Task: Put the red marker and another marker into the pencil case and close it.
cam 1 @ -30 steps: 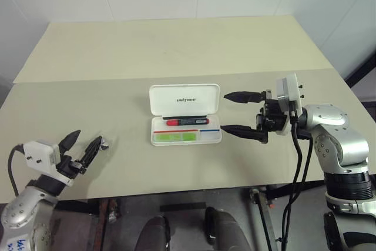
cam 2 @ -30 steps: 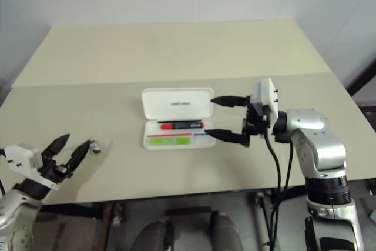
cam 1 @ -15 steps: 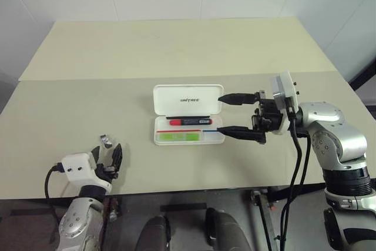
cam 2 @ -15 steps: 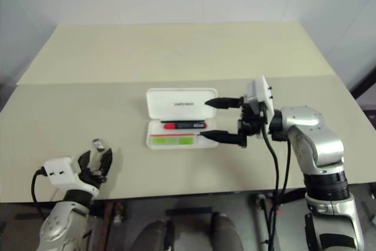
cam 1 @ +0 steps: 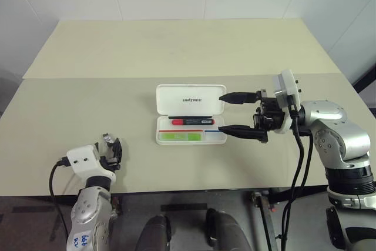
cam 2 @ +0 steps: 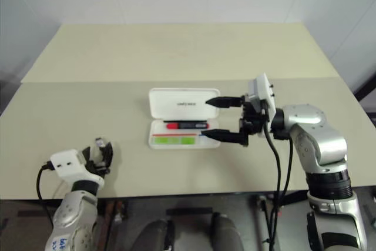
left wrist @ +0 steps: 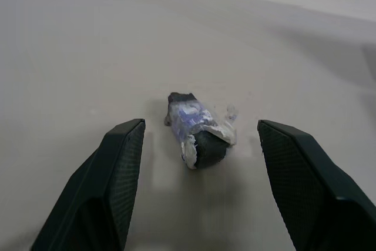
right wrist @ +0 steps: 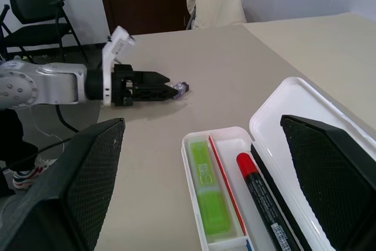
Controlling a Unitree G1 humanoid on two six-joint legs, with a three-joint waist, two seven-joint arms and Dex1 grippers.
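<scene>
Since both pens look already loaded, closing is what's left:
Pencil case (cam 1: 190, 114): lies open on the surface (cam 1: 176, 51), just off the tips of the right pincer (cam 1: 230, 113), lid standing up on the far side.
Red marker (cam 1: 192, 122): in the back compartment of the tray, a bit beyond the right pincer's tips.
Green highlighter (cam 1: 180, 136): flat in the front compartment, nearer the lower finger.
Right pincer: fingers spread wide, level, pointing at the case's end, clamped on nothing.
Left pincer (cam 1: 110, 150): well away from the case, fingers apart, a small crumpled wrapped scrap (left wrist: 198, 130) lying between its tips, not gripped.
Handling guess: hard plastic, light and stiff, probably a bit slick, so it could skid when pushed.
Where to grab: I'd press the lid's free long edge down toward the tray and steady the tray's near edge.
</scene>
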